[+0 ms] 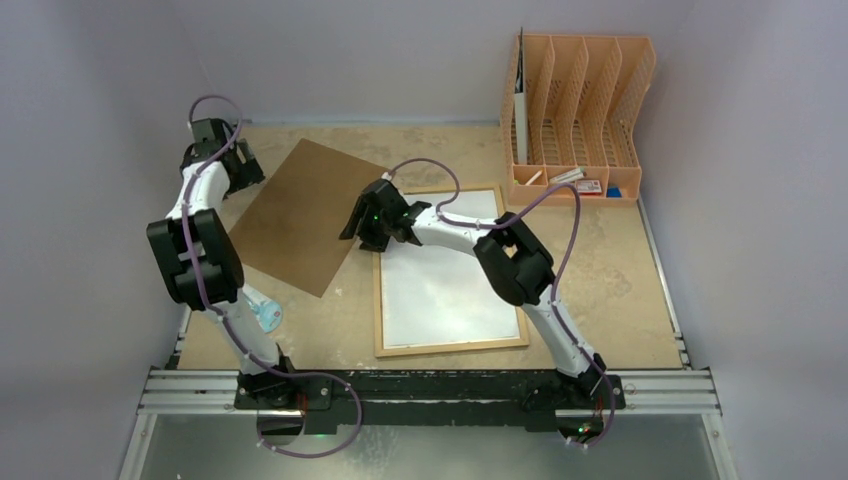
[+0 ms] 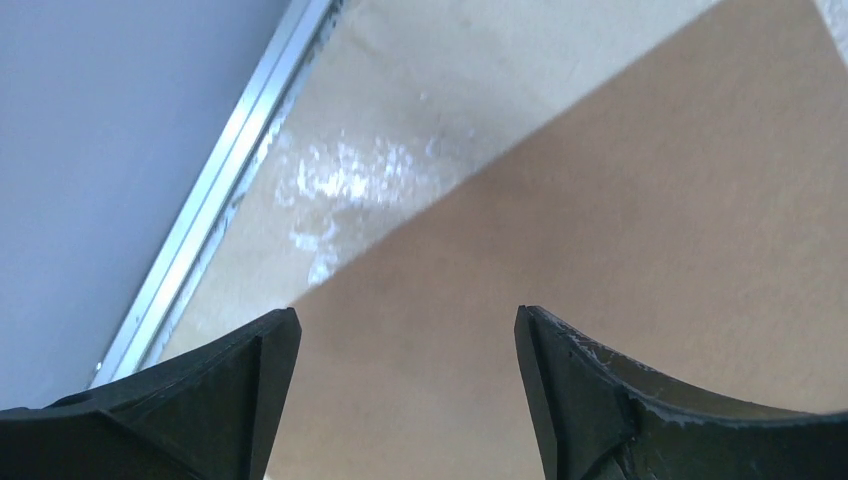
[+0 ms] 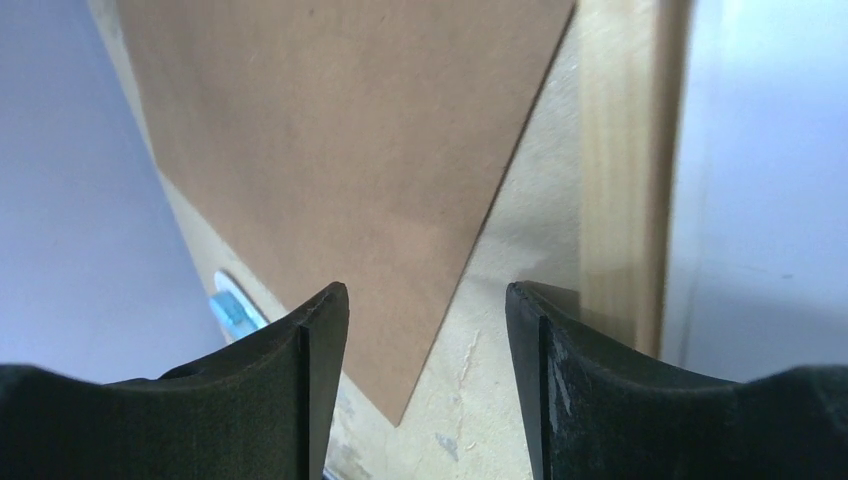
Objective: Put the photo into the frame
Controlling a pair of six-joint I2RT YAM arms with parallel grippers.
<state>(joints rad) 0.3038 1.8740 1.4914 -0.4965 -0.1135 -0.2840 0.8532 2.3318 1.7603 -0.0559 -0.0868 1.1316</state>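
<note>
Both grippers released over the opened frame and its loose back.

Only the overhead view gives the layout. The frame, white inside, lies flat at table centre. Its brown backing board lies skewed at the frame's 10 o'clock, and an orange file organiser stands at 1 o'clock. The left gripper is over the board's far-left corner, the right gripper over the board's edge beside the frame. Only the wrist views settle the jaws. The left one shows fingers spread wide above board and bare table, nothing between. The right one shows fingers apart and unloaded, plus a strip of table separating the board's pointed corner from the wood border. A small white-and-blue item at 8 o'clock is too small to identify.
</note>
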